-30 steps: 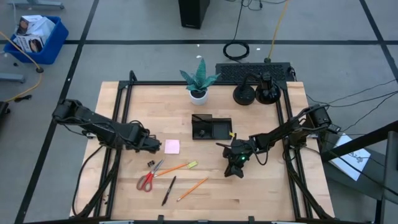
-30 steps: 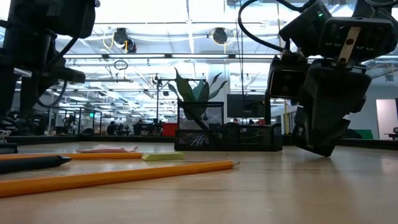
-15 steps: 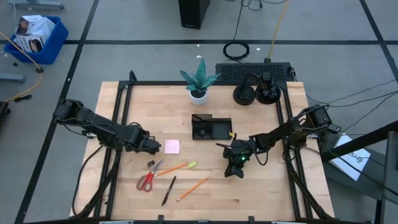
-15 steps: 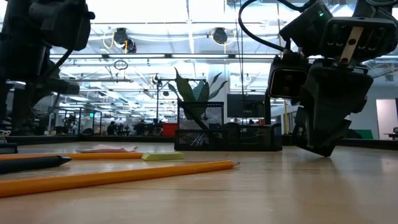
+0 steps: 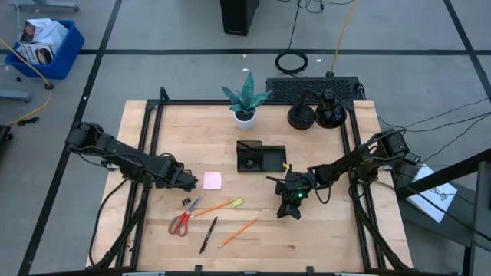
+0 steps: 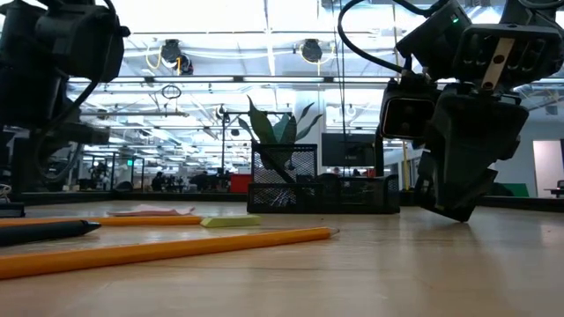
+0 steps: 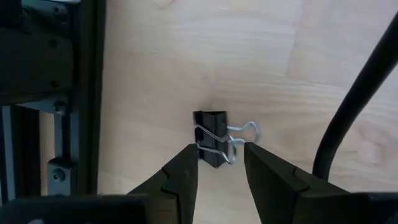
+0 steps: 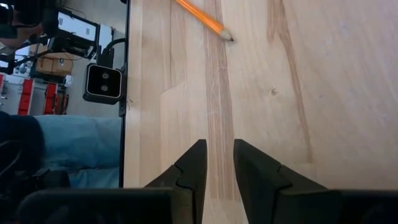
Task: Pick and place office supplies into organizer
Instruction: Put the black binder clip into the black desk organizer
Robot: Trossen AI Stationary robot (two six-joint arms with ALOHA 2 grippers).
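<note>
The black organizer [image 5: 261, 158] [image 6: 322, 189] stands mid-table. Nearer lie a pink sticky pad [image 5: 212, 180], a small black binder clip [image 5: 186, 201] [image 7: 214, 138], red-handled scissors [image 5: 182, 219], an orange pencil [image 5: 212, 207] with a yellow-green highlighter [image 5: 236, 202] at its end, a black pen [image 5: 208, 234] and a second pencil [image 5: 238, 232] [image 6: 176, 248]. My left gripper [image 5: 187, 182] [image 7: 221, 165] is open and hangs over the clip, fingertips on either side, not touching. My right gripper [image 5: 290, 202] [image 8: 220, 155] hovers over bare wood, fingers a narrow gap apart.
A potted plant [image 5: 245, 100], two round black bases [image 5: 316, 115] and a keyboard [image 5: 311, 86] sit along the far edge. Black frame rails [image 5: 146, 153] run down both sides. A person's leg in jeans [image 8: 68, 149] shows beyond the table edge. Bare wood lies right of the organizer.
My left arm has sunk a little toward the binder clip, as the low view shows. Nothing on the table has moved.
</note>
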